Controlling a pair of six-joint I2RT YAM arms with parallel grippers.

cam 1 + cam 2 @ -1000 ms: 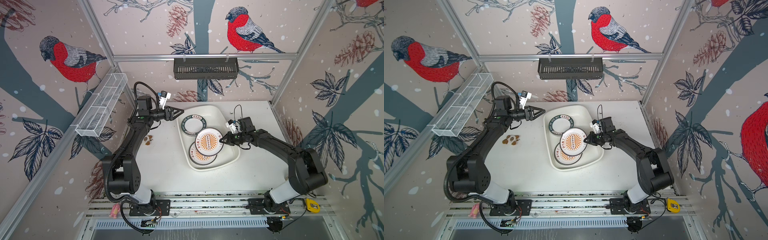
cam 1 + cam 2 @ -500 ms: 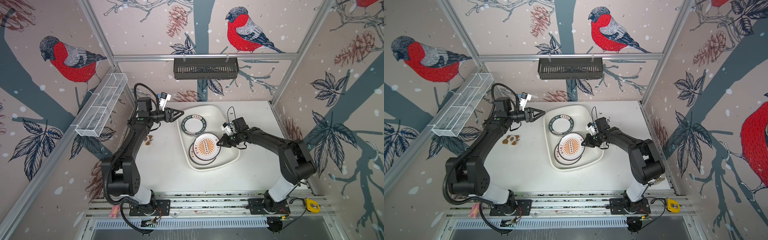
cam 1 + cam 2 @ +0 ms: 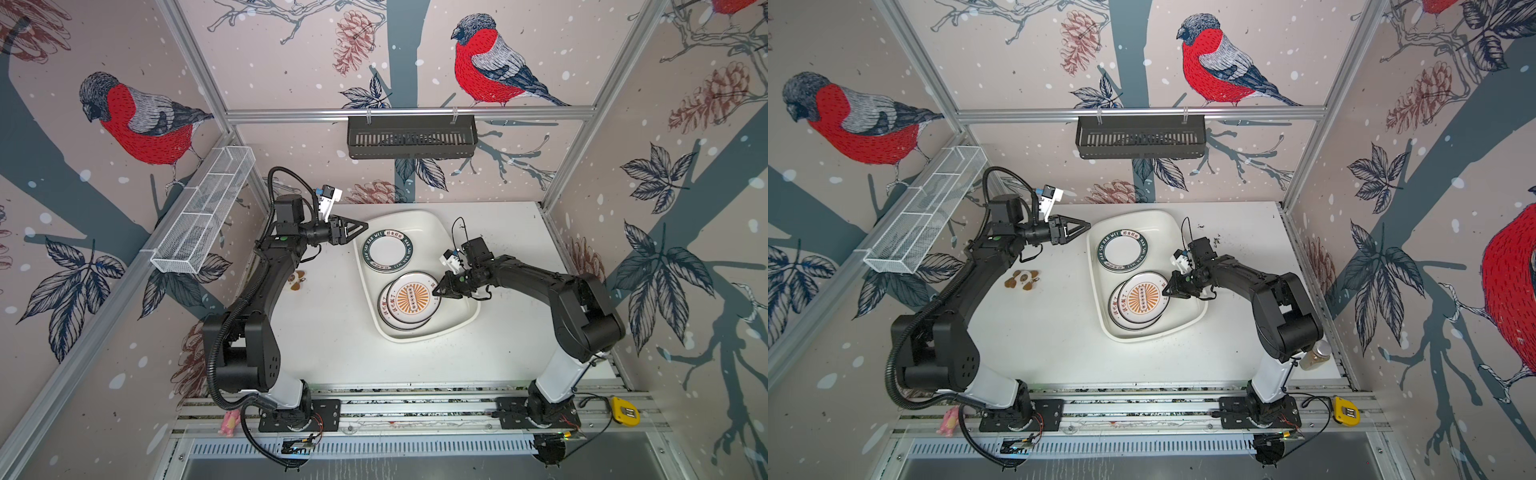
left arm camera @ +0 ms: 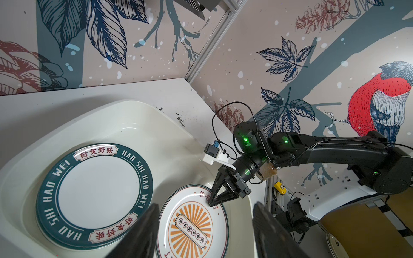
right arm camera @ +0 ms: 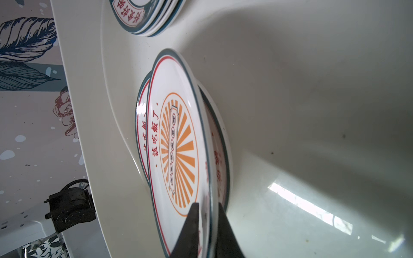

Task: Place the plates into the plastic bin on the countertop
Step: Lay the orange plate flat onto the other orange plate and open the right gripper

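Status entry. All the plates (image 3: 1124, 252) I can see are inside the plastic bin (image 3: 432, 232), which stands on the worktop (image 3: 332, 340) towards the back, right of centre. They make two piles.

- The green-lettered pile (image 3: 387, 251) lies flat in the far half of the bin. The right wrist view shows at least three rims in it.
- The sunburst pile (image 3: 384, 308) is in the near half. The top sunburst plate (image 3: 415, 298) is laid offset over at least two others, not squared up.

The right tool (image 3: 437, 291) is low inside the bin, at the edge of that top plate. In the right wrist view its fingers (image 5: 192, 223) stand one on each face of the rim with only the rim between them. I cannot tell whether they pinch it or stand just clear. The plate looks to be resting on the pile, perhaps slightly raised at the tool's end.

The left tool (image 3: 353, 227) hangs over the worktop just beside the bin's far left corner, jaws wide apart, nothing in them.

Judgement: the task is near its end. In both top views I find no plate on the bare worktop, only some small brown trinkets (image 3: 297, 281) and a jar at the near right corner, which are not my concern. Left to do: let go of the top plate, then draw the right arm out of the bin without dragging the pile. I cannot count the piles exactly, so I cannot confirm that every plate is in.
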